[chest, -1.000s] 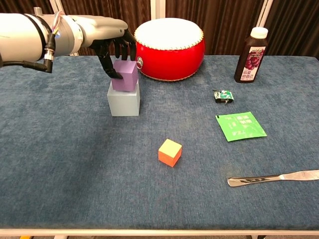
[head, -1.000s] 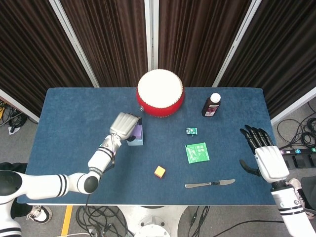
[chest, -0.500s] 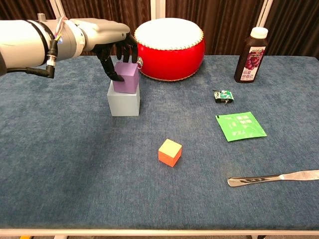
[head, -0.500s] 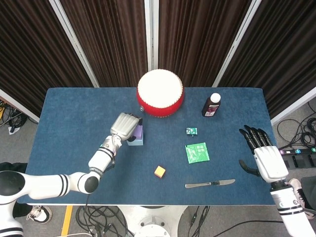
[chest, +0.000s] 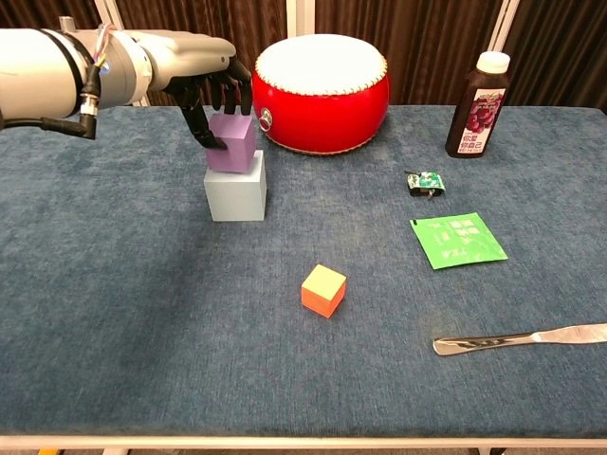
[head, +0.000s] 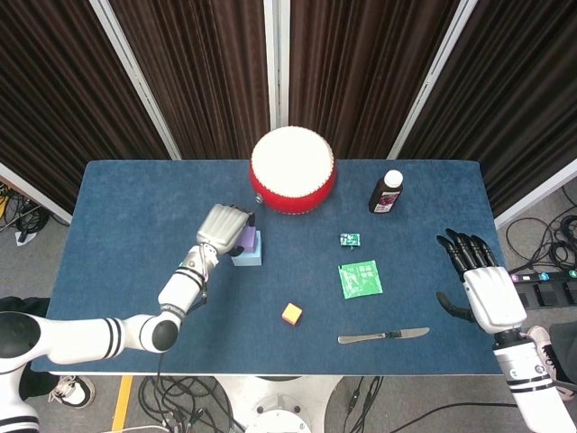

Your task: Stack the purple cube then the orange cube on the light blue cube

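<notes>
Purple cube, matte lilac, sits atop light blue cube; left hand fingers grip it.

We are seeing both views evenly and brightly lit from overhead, with soft short shadows falling under the orange cube and the knife. A faint sheen is showing on the red drum. Everything is staying sharp, without blur.

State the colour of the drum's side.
Red, with a white top; the drum shows best in the chest view.
</notes>
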Tool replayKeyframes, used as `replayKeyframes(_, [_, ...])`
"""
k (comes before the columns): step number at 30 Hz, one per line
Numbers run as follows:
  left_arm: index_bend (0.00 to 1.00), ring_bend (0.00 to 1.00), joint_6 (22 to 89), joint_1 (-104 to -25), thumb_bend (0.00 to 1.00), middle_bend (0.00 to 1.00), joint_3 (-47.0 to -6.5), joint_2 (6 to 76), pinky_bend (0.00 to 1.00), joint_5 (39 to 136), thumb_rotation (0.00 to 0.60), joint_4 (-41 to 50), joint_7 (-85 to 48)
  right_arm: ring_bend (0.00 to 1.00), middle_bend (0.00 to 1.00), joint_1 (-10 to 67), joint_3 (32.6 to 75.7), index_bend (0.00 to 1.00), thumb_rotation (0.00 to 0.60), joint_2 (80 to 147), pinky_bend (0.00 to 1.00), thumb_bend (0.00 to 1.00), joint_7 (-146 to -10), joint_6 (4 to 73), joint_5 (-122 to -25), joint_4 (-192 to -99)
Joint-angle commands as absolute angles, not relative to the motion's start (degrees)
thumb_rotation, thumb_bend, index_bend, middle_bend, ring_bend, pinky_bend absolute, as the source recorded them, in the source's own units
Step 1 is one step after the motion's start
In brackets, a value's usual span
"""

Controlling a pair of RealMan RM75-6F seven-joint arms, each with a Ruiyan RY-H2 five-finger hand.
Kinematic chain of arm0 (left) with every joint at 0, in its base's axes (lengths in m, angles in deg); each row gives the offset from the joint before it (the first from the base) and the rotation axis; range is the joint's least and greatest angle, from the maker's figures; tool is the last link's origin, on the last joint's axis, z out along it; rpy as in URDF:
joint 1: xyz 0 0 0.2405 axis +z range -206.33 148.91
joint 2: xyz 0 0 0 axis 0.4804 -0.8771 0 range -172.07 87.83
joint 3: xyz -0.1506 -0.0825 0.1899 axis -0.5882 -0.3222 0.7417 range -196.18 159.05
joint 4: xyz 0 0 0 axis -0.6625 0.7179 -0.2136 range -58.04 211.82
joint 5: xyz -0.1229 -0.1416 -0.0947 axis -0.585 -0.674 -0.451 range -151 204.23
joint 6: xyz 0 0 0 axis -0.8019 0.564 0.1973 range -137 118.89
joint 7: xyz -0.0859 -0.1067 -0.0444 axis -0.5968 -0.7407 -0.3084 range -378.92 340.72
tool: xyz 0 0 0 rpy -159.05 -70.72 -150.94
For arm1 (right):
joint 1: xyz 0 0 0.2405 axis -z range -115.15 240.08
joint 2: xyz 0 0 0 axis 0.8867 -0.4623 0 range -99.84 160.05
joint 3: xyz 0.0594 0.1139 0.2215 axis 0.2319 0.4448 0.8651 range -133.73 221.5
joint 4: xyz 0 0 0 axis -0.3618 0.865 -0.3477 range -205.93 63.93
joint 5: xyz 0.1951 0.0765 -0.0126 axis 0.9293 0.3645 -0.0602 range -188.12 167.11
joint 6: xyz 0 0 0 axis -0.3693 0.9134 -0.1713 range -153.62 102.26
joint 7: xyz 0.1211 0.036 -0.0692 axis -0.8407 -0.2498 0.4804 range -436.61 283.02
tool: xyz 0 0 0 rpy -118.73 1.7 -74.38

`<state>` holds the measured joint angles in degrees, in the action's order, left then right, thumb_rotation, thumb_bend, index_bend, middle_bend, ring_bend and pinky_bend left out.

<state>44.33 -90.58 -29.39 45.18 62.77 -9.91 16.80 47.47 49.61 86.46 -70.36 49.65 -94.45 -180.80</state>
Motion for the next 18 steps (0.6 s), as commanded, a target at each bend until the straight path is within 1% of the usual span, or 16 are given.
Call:
replayKeyframes(1, [0.46,0.39,44.02,-90.79,0.29,0.56,-29.76,45.08,0.47,61.71,0.6,-10.39,16.7,0.0,0.0,47.47,49.63,0.0,0.6,86.42,0.0,0.22,-70.45,49.67,-94.44,-180.82])
replayKeyframes(18, [0.46,0.39,43.84,-90.52,0.29,0.56,-28.99,45.17,0.47,60.53,0.6,-9.71,16.22,0.0,0.0,47.32,49.62,0.0,0.6,86.41,0.0,0.22,-70.3,49.39,-94.24,-180.83])
